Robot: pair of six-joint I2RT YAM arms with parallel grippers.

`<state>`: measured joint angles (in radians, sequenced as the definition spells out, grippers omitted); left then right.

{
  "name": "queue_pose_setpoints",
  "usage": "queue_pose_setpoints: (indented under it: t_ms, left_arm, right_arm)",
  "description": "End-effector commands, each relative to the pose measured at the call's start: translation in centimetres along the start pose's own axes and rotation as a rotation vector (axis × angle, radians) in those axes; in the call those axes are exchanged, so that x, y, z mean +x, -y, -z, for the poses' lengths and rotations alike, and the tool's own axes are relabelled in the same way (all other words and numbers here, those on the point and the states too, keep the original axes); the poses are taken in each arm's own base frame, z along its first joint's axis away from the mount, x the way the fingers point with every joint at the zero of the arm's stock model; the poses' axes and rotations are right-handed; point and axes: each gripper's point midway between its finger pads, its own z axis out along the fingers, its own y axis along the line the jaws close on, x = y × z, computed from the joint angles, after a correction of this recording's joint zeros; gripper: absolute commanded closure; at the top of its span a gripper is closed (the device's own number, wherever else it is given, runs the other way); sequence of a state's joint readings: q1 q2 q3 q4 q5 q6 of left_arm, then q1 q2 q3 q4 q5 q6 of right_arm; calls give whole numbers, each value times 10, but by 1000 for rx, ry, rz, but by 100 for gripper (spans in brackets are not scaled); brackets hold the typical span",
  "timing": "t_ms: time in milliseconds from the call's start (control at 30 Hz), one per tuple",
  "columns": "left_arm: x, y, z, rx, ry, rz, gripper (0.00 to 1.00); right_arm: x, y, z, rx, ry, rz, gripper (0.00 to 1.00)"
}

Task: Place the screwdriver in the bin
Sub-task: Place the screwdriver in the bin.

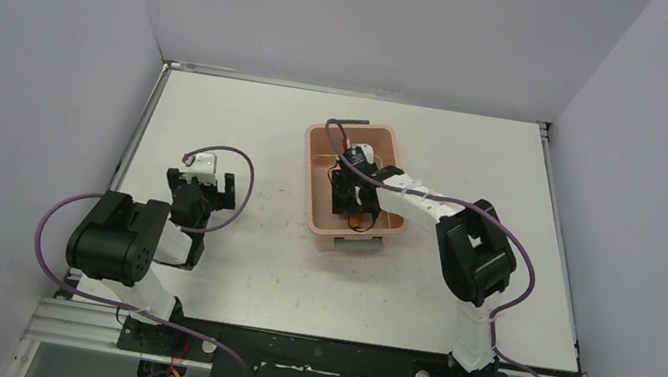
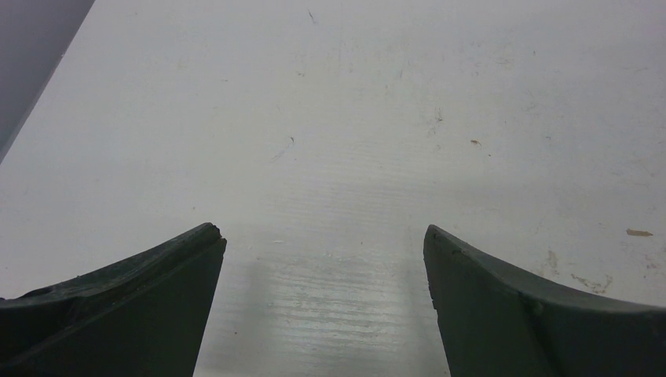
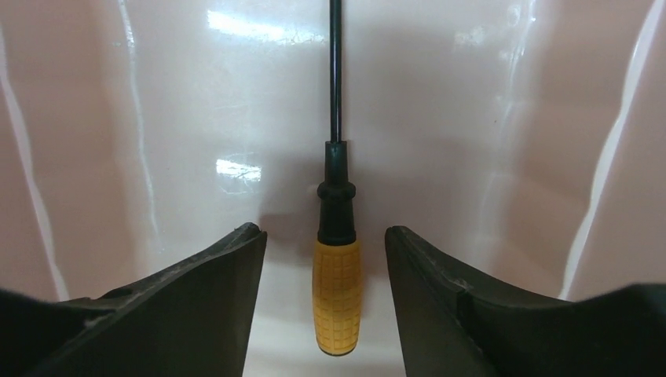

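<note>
The salmon-pink bin (image 1: 314, 160) stands on the table just right of centre. My right gripper (image 1: 352, 207) reaches down inside it. In the right wrist view the gripper (image 3: 322, 232) is open, and the screwdriver (image 3: 337, 294) lies on the bin floor (image 3: 196, 118) between the fingers, with a gap on each side of its orange handle. Its thin black shaft points away from the wrist. From above only a bit of orange (image 1: 360, 221) shows under the gripper. My left gripper (image 1: 202, 186) is open and empty over bare table, far left of the bin, and it also shows in the left wrist view (image 2: 324, 236).
The white table (image 1: 476, 160) is closed in by grey walls on three sides. The bin has a grey handle at its far end (image 1: 351, 121) and another at its near end (image 1: 357, 244). The right arm's cable (image 1: 339, 134) loops over the bin.
</note>
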<state>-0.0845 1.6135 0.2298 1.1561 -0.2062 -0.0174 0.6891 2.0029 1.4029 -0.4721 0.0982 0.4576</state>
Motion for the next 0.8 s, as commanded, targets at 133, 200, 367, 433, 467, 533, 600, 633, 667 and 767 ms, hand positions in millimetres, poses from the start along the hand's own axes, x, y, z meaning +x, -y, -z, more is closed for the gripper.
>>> queue_pose_setpoints:
  t_ms: [133, 200, 367, 433, 467, 533, 600, 633, 667, 767]
  left_arm:
    - [-25, 3, -7, 2, 82, 24, 3]
    - [-25, 3, -7, 2, 81, 24, 3]
    - [-24, 3, -7, 2, 81, 25, 3]
    - [-25, 3, -7, 2, 82, 24, 3]
    - [-25, 3, -7, 2, 82, 24, 3]
    - [-25, 3, -7, 2, 82, 25, 3]
    - [-25, 3, -7, 2, 81, 25, 3]
    - [-25, 3, -7, 2, 82, 24, 3]
    - [-25, 3, -7, 2, 82, 25, 3]
    - [-24, 3, -7, 2, 80, 25, 3]
  right_arm:
    - [-58, -15, 68, -41, 170, -14, 37]
    - [-65, -16, 80, -43, 190, -13, 37]
    - [-90, -16, 111, -44, 253, -25, 37]
    - [-98, -16, 122, -46, 274, -26, 37]
    - [-102, -16, 127, -46, 282, -27, 36]
    - [-108, -15, 137, -44, 299, -24, 35]
    - [-114, -14, 146, -47, 318, -21, 31]
    - [-117, -14, 151, -51, 328, -18, 28]
    - [-119, -14, 154, -53, 336, -15, 26]
    - [-123, -13, 162, -52, 352, -12, 21]
